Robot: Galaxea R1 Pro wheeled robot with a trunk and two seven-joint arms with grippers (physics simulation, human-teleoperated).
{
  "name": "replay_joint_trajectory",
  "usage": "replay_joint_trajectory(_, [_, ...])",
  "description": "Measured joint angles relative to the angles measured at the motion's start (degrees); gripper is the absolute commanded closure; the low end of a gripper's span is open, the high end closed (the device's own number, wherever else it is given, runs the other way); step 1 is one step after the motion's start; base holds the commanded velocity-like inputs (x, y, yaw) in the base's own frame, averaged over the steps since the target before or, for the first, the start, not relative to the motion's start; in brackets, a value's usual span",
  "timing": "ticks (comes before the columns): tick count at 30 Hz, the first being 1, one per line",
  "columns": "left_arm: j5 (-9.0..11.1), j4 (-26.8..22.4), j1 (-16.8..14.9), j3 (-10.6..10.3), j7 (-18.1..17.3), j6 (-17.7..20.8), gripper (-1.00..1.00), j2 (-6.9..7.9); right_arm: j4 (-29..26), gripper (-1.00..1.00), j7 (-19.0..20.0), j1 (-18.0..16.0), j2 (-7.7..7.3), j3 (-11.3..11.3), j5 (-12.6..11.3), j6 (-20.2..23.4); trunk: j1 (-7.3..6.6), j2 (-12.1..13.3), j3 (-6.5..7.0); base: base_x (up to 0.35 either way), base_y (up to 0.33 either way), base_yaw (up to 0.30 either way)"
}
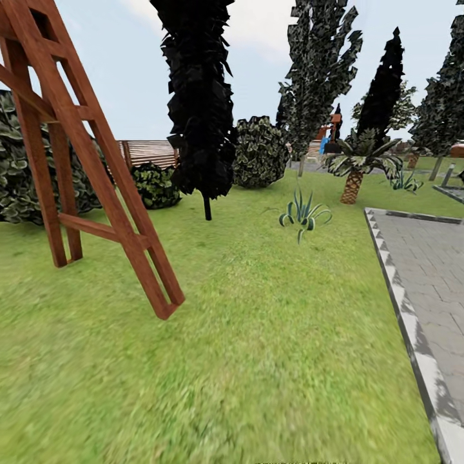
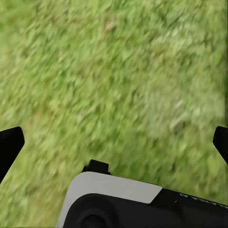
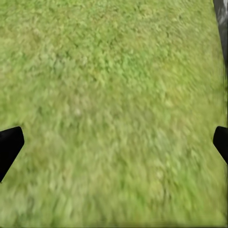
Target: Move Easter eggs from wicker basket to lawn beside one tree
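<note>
The lawn (image 1: 258,335) spread from the near edge of the head view to the far bushes, green with yellowish patches. At the left stood a brown wooden frame (image 1: 96,161), its slanted legs planted in the grass. Beyond it, mid-distance, rose a dark conifer (image 1: 200,96) on a thin trunk, with a round bush (image 1: 259,153) just to its right and a lower bush (image 1: 154,185) to its left. A slat fence (image 1: 149,153) showed behind them. A spiky plant (image 1: 303,216) grew in the grass right of centre, and a small palm (image 1: 356,164) stood farther off. A grey paved area (image 1: 428,270) with a pale kerb ran along the right side.

No egg or basket could be made out among these things.

In the left wrist view the left end effector (image 2: 114,145) hung over bare, blurred grass, its two dark fingertips (image 2: 9,145) set wide apart at the edges of the picture, nothing between them. The right end effector (image 3: 114,145) was likewise spread wide over grass, its fingertips (image 3: 9,145) far apart and holding nothing; a strip of grey kerb (image 3: 221,19) lay at one corner of that view.
</note>
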Motion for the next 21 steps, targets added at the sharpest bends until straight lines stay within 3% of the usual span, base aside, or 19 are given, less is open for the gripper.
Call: replay_joint_trajectory(21, [0.0,0.0,0.0,0.0,0.0,0.0,-1.0,0.0,0.01,-1.0,0.07,0.01,0.05,0.0,0.14,-0.09,0.0,0.0,0.0,0.0,0.0,-0.298])
